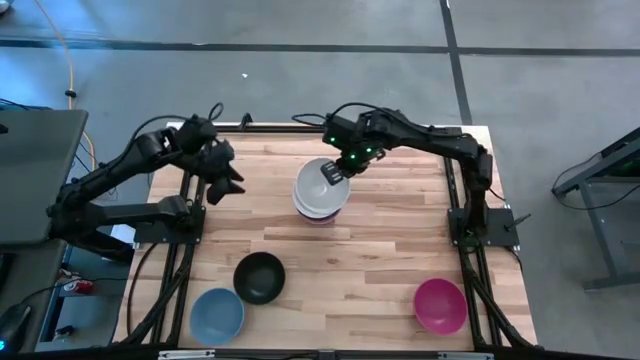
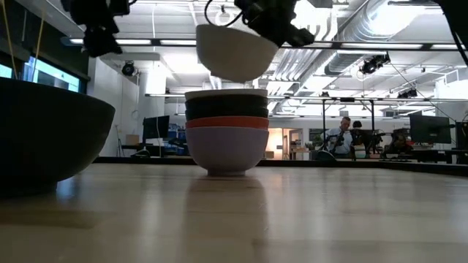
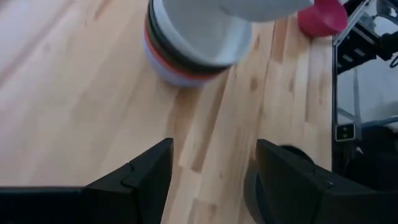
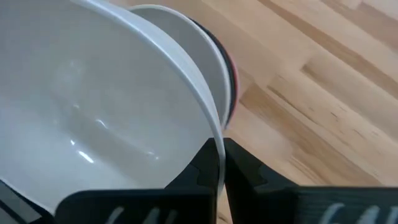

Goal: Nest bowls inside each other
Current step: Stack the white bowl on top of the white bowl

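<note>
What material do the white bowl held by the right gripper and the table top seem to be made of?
White bowl: probably plastic, with a smooth glossy finish; soft highlights show inside it and its rim is thin. The right gripper is shut on that rim.
Table top: looks like wood, pale joined planks with visible grain and a slight sheen.

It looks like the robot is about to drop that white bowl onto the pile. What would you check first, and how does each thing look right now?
1. Right hand pinching the white bowl's rim: ok.
2. Bowl clear of the stack, a gap showing beneath it: ok.
3. Bowl centred over the stack: cannot tell; from above it seems to overlap, from the side it hangs tilted.
4. Stack upright on the table: ok.
5. Left hand open and away from the stack: ok.
6. Black bowl, blue bowl and magenta bowl out of the way: ok.
</note>
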You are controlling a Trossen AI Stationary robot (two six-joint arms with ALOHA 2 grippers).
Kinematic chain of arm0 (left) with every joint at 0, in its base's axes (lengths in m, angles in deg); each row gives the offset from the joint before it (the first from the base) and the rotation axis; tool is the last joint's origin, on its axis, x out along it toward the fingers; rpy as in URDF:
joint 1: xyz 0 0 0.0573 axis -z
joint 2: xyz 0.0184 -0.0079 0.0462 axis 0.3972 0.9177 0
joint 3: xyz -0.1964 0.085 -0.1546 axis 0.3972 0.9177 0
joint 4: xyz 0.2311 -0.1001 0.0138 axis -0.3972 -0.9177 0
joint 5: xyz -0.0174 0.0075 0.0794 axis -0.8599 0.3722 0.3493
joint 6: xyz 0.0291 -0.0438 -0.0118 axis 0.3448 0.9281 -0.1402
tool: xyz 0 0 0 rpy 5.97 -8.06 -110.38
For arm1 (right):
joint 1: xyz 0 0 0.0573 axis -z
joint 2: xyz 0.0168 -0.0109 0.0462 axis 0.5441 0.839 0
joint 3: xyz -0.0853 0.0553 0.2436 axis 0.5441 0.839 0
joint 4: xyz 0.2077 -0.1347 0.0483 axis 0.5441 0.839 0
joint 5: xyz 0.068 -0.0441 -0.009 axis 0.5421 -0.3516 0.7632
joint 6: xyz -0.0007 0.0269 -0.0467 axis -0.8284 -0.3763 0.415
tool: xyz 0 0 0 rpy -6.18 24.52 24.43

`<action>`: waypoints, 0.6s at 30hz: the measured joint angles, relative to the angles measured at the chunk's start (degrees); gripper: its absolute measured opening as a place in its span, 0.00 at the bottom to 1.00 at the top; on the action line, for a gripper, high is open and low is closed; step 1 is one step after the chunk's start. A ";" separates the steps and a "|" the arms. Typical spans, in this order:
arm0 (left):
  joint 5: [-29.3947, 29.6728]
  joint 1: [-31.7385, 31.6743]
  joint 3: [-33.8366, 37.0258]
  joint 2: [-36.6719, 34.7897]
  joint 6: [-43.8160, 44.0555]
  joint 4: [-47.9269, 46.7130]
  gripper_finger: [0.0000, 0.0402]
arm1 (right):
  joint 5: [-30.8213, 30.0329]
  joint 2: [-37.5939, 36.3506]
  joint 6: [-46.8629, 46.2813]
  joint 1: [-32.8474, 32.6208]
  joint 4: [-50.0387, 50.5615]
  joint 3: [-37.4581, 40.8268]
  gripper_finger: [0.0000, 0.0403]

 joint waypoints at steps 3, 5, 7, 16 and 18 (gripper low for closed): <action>0.09 2.04 2.38 -0.74 2.51 0.01 0.54 | 1.10 1.02 0.01 0.00 -1.64 0.00 0.00; 0.13 3.83 3.94 -0.71 3.72 0.05 0.54 | 1.21 1.59 -0.01 0.00 -1.86 0.00 0.00; 0.20 5.84 5.34 -0.51 4.51 0.12 0.54 | 1.22 2.40 -0.02 0.00 -2.03 0.00 0.00; -3.17 16.50 9.22 1.88 6.25 0.34 0.54 | 2.98 6.18 -0.07 -0.17 -3.44 0.02 0.00; -3.97 19.01 9.45 2.28 5.37 0.31 0.54 | 2.99 6.45 -0.04 -0.17 -3.42 0.02 0.00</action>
